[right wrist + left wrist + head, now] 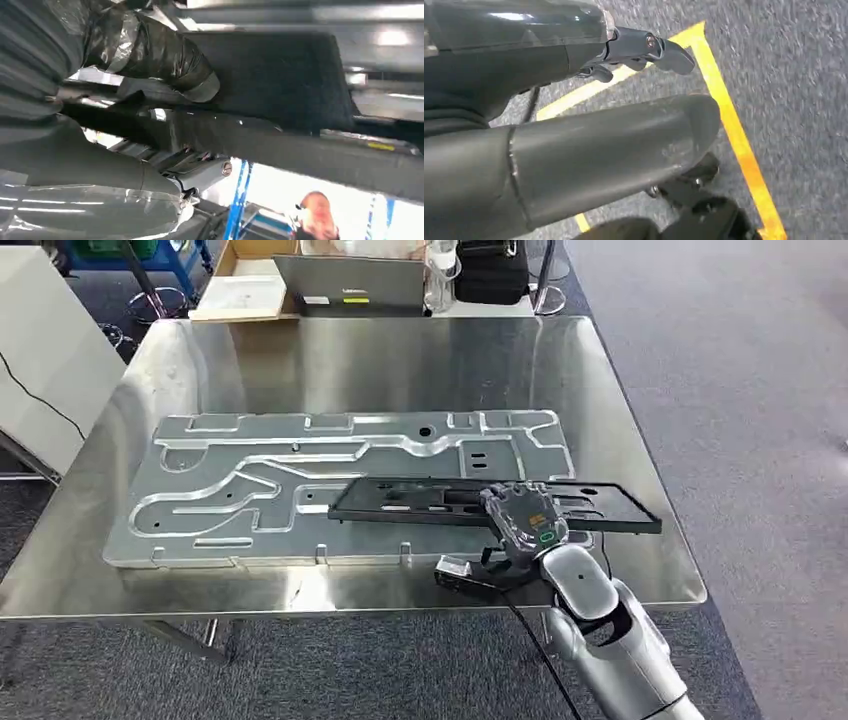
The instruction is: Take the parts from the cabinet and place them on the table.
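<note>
Black frame part, held over steel table.
We logged the right hand (523, 523) grasping the black frame part (420, 502) above the silver panel (300, 480) on the table (620, 390); left hand (644, 50) hung with fingers apart, holding nothing.

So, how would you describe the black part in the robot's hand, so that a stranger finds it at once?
Find the shiny steel table, then the large silver stamped metal panel lying on it. Over that panel's near right end, the right hand holds a long flat black frame: the sole dark, slim piece with rectangular openings.

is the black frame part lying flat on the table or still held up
Held up: the right hand grips the black frame part, which hovers tilted over the silver panel.
</note>
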Tool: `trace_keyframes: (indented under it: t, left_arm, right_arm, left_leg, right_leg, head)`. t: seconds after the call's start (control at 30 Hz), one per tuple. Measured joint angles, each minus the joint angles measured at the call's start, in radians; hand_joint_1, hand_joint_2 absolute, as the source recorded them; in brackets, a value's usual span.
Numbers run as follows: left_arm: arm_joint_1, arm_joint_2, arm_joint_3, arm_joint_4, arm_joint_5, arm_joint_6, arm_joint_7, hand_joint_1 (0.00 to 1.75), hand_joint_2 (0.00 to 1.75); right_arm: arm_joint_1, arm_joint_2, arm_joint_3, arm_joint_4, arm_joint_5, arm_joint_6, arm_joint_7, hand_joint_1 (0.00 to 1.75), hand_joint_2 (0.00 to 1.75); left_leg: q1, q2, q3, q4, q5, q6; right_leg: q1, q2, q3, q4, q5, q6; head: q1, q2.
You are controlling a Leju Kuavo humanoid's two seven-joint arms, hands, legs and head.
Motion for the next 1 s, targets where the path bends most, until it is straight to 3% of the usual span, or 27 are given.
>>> trace_keyframes:
  t: [0.03,0.07,0.1,0.13,0.23,0.3,0.37,0.4,0.43,0.47,0.53,0.57,0.6,0.63,0.7,0.73,0.77,0.8,0.87,0.9,0.93,0.97,1.0]
  left_arm:
    - [0.002,0.000,-0.001,0.002,0.000,0.000,-0.001,0.00,0.00]
    - [0.006,0.000,-0.001,0.004,0.000,0.000,-0.002,0.00,0.00]
    - [0.006,0.001,-0.001,0.004,0.000,0.000,-0.002,0.00,0.00]
    - [0.004,0.002,-0.001,0.004,0.000,0.000,-0.003,0.00,0.00]
    - [0.007,0.008,-0.002,0.005,0.001,0.006,0.000,0.00,0.00]
    - [0.008,0.009,-0.002,0.005,0.001,0.010,0.001,0.00,0.00]
    - [0.008,0.010,-0.002,0.005,0.000,0.011,0.001,0.00,0.00]
    - [0.009,0.011,-0.002,0.005,0.000,0.012,0.003,0.00,0.00]
    - [0.010,0.011,-0.002,0.005,0.001,0.013,0.003,0.00,0.00]
    - [0.012,0.013,-0.002,0.005,0.002,0.015,0.003,0.00,0.00]
    - [0.013,0.014,-0.002,0.005,0.002,0.015,0.003,0.00,0.00]
    - [0.013,0.017,-0.002,0.005,0.003,0.015,0.003,0.00,0.00]
    - [0.011,0.022,-0.002,0.005,0.003,0.015,0.003,0.00,1.75]
    - [0.008,0.022,-0.002,0.006,0.003,0.016,0.003,0.00,1.75]
    - [0.011,0.022,-0.002,0.006,0.002,0.018,0.003,0.00,1.75]
    - [0.012,0.022,-0.003,0.006,0.001,0.018,0.003,0.00,1.75]
    - [0.012,0.022,-0.003,0.006,0.001,0.018,0.003,0.00,0.00]
    - [0.010,0.022,-0.003,0.006,0.005,0.018,0.003,0.00,0.00]
    - [0.008,0.022,-0.003,0.006,0.011,0.017,0.003,0.00,0.00]
    - [0.008,0.022,-0.003,0.006,0.011,0.016,0.004,0.00,0.00]
    - [0.008,0.022,-0.003,0.006,0.011,0.015,0.006,0.00,0.00]
    - [0.008,0.022,-0.003,0.006,0.011,0.014,0.008,0.00,0.00]
    - [0.008,0.021,-0.003,0.006,0.011,0.014,0.011,0.00,0.00]
  right_arm:
    - [0.005,-0.002,-0.008,0.000,0.000,0.000,0.000,1.75,1.75]
    - [0.011,-0.004,-0.017,0.001,0.000,-0.001,0.000,1.75,1.75]
    - [0.016,-0.006,-0.025,0.004,-0.001,-0.004,0.001,1.75,1.75]
    - [0.023,-0.006,-0.032,0.005,-0.001,-0.004,0.001,1.75,1.75]
    - [0.038,-0.008,-0.054,-0.001,-0.001,-0.008,0.000,1.75,1.75]
    - [0.046,-0.008,-0.069,-0.004,-0.001,-0.011,0.000,1.75,1.75]
    - [0.056,-0.008,-0.075,-0.004,-0.001,-0.012,-0.001,1.75,1.75]
    - [0.064,-0.008,-0.079,-0.004,-0.001,-0.011,-0.001,1.75,1.75]
    - [0.070,-0.008,-0.083,-0.004,-0.001,-0.011,-0.001,1.75,1.75]
    - [0.076,-0.008,-0.087,-0.004,0.001,-0.011,-0.002,1.75,1.75]
    - [0.082,-0.007,-0.094,-0.005,0.006,-0.010,-0.002,1.75,1.75]
    - [0.085,-0.007,-0.098,-0.006,0.010,-0.008,-0.002,0.00,0.00]
    - [0.086,-0.007,-0.102,-0.005,0.011,-0.008,-0.002,0.00,0.00]
    - [0.087,-0.007,-0.105,-0.005,0.013,-0.008,-0.001,0.00,0.00]
    - [0.094,-0.007,-0.109,-0.006,0.014,-0.008,-0.002,0.00,0.00]
    - [0.095,-0.007,-0.111,-0.006,0.016,-0.008,-0.002,0.00,0.00]
    - [0.098,-0.007,-0.115,-0.008,0.016,-0.008,-0.002,0.00,0.00]
    - [0.098,-0.006,-0.117,-0.009,0.016,-0.008,-0.004,0.00,0.00]
    - [0.103,-0.006,-0.123,-0.009,0.016,-0.007,-0.004,0.00,0.00]
    - [0.109,-0.006,-0.125,-0.009,0.016,-0.007,-0.004,0.00,0.00]
    - [0.115,-0.006,-0.126,-0.009,0.017,-0.006,-0.004,0.00,0.00]
    - [0.118,-0.006,-0.126,-0.009,0.017,-0.006,-0.005,0.00,0.00]
    - [0.119,-0.006,-0.127,-0.009,0.018,-0.006,-0.005,0.00,0.00]
  left_leg:
    - [0.002,0.000,0.016,0.001,-0.013,-0.007]
    - [0.002,0.001,0.017,0.000,-0.026,-0.017]
    - [0.001,-0.001,0.031,0.008,-0.035,-0.024]
    - [0.001,-0.002,0.023,0.008,-0.039,-0.031]
    - [0.003,0.000,0.026,0.022,-0.035,-0.047]
    - [0.005,0.006,-0.033,0.140,-0.046,-0.051]
    - [0.005,0.006,-0.127,0.288,-0.119,-0.055]
    - [0.005,0.006,-0.166,0.335,-0.146,-0.056]
    - [0.005,0.006,-0.186,0.345,-0.141,-0.053]
    - [0.003,0.006,-0.186,0.312,-0.106,-0.047]
    - [-0.007,0.005,-0.139,0.164,0.005,-0.025]
    - [-0.017,0.006,-0.108,0.075,0.065,-0.005]
    - [-0.022,0.007,-0.105,0.053,0.046,0.006]
    - [-0.023,0.006,-0.097,0.024,0.032,0.003]
    - [-0.026,0.005,-0.096,0.030,0.050,0.003]
    - [-0.020,0.005,-0.089,0.015,0.059,0.007]
    - [-0.012,0.010,-0.079,0.000,0.067,0.004]
    - [-0.010,0.010,-0.075,-0.005,0.069,0.010]
    - [-0.010,0.010,-0.075,-0.004,0.066,0.012]
    - [-0.010,0.009,-0.075,-0.003,0.065,0.011]
    - [-0.009,0.009,-0.075,-0.001,0.063,0.009]
    - [-0.008,0.009,-0.074,0.001,0.061,0.006]
    - [-0.005,0.008,-0.074,0.006,0.057,0.001]
  right_leg:
    - [-0.002,-0.003,0.011,-0.076,0.072,0.001]
    - [-0.005,-0.007,0.013,-0.147,0.160,0.001]
    - [0.006,-0.009,0.010,-0.146,0.135,-0.006]
    - [0.011,-0.006,0.011,-0.140,0.142,-0.025]
    - [0.009,-0.003,0.020,-0.147,0.134,-0.046]
    - [0.007,-0.003,0.046,-0.161,0.128,-0.059]
    - [0.011,-0.003,0.058,-0.163,0.117,-0.069]
    - [0.015,-0.003,0.064,-0.163,0.112,-0.073]
    - [0.018,-0.001,0.070,-0.163,0.107,-0.074]
    - [0.022,0.001,0.079,-0.163,0.102,-0.075]
    - [0.032,0.003,0.097,-0.163,0.092,-0.075]
    - [0.030,0.004,0.102,-0.165,0.087,-0.076]
    - [0.038,0.004,0.106,-0.162,0.084,-0.072]
    - [0.035,0.004,0.096,-0.160,0.082,-0.068]
    - [0.029,0.005,0.097,-0.163,0.081,-0.056]
    - [0.034,0.005,0.101,-0.166,0.081,-0.049]
    - [0.031,0.004,0.101,-0.152,0.069,-0.044]
    - [0.031,0.003,0.085,-0.115,0.040,-0.038]
    - [0.022,0.003,0.011,0.034,-0.038,-0.027]
    - [0.017,0.003,-0.026,0.101,-0.062,-0.021]
    - [0.013,0.002,-0.049,0.137,-0.063,-0.017]
    - [0.009,0.002,-0.045,0.122,-0.039,-0.012]
    - [0.004,0.000,-0.018,0.058,0.008,-0.008]
  head:
    - [0.000,0.000]
    - [0.000,0.000]
    - [-0.001,0.000]
    - [0.000,0.000]
    - [0.001,0.000]
    - [0.000,0.000]
    - [0.000,0.000]
    - [0.000,0.000]
    - [0.000,0.000]
    - [0.000,0.000]
    - [0.000,0.000]
    - [0.001,0.000]
    - [0.001,0.000]
    - [0.001,0.000]
    - [0.001,0.000]
    - [0.000,0.000]
    - [0.001,0.000]
    - [0.001,0.000]
    - [0.001,0.000]
    - [0.001,0.000]
    - [0.001,0.000]
    - [0.001,0.000]
    - [0.001,0.000]
